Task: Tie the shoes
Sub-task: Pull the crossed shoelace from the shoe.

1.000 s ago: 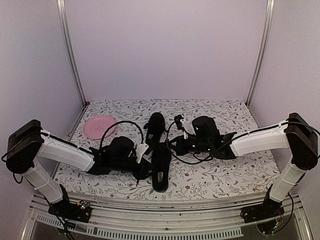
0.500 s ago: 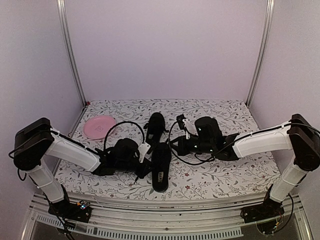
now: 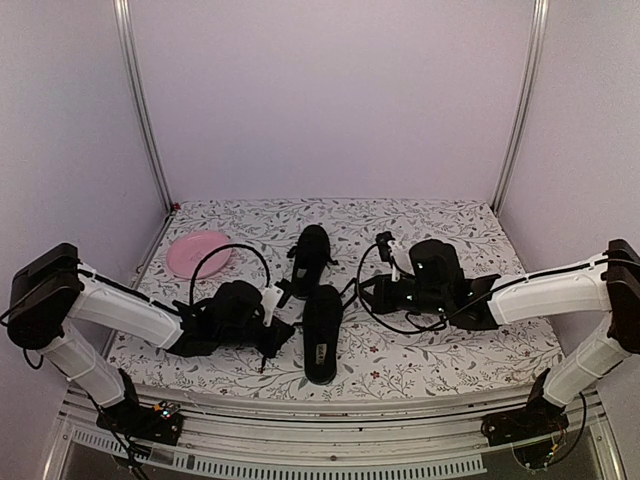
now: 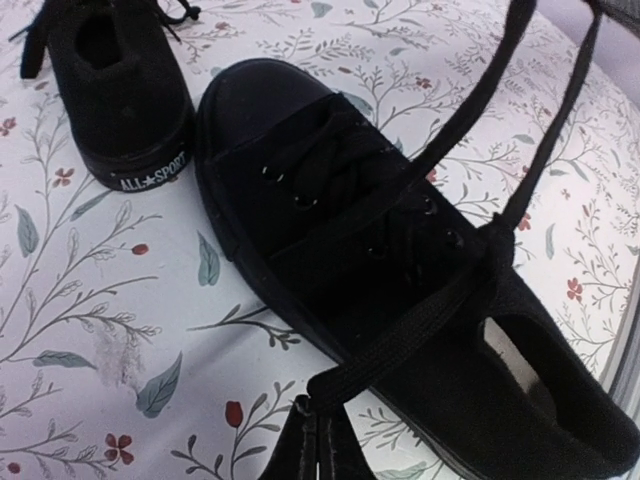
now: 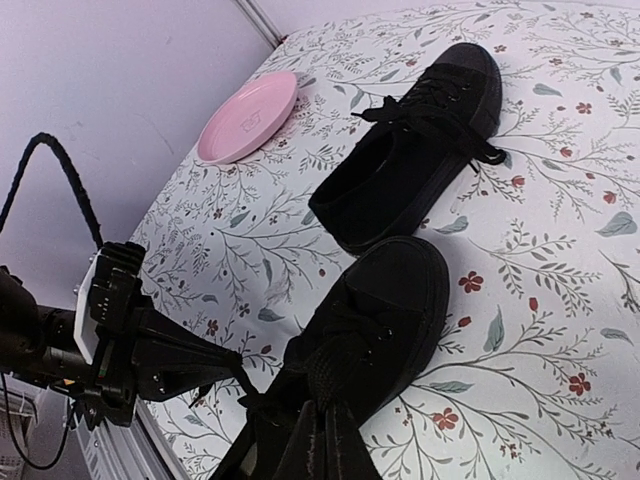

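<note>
With the near shoe (image 3: 322, 322) at centre frame, the left gripper (image 4: 315, 445) pinched shut on its lace (image 4: 400, 338) and the right gripper (image 5: 322, 440) shut on the raised loop (image 4: 470, 100), both should pull apart evenly and low so the shoe stays put.
</note>
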You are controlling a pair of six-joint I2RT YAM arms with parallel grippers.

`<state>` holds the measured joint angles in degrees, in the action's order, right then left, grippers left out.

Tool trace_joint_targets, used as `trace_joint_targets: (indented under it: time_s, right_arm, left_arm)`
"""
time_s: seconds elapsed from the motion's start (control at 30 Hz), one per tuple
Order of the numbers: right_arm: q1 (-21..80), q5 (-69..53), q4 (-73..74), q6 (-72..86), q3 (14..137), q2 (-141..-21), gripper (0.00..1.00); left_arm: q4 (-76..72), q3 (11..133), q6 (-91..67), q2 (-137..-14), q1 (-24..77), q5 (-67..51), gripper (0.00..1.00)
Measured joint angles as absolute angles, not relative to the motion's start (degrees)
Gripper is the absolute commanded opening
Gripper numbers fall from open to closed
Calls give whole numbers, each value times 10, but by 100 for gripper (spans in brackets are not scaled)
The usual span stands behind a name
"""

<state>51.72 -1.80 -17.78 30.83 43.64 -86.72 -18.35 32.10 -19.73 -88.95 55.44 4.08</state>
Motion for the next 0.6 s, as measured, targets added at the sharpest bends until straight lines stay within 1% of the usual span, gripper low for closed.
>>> trace_joint_targets:
  time_s: [0.4, 0.5, 0.6]
  right_arm:
    - [517, 43, -136, 378, 352, -812, 2]
    - [517, 33, -147, 385, 331, -807, 2]
    - [524, -6, -183, 362, 318, -789, 2]
  left_arm:
    - [-153, 300, -251, -885, 554, 66, 0]
    - [-151, 301, -258, -885, 553, 63, 0]
    - [-145, 312, -258, -888, 545, 32, 0]
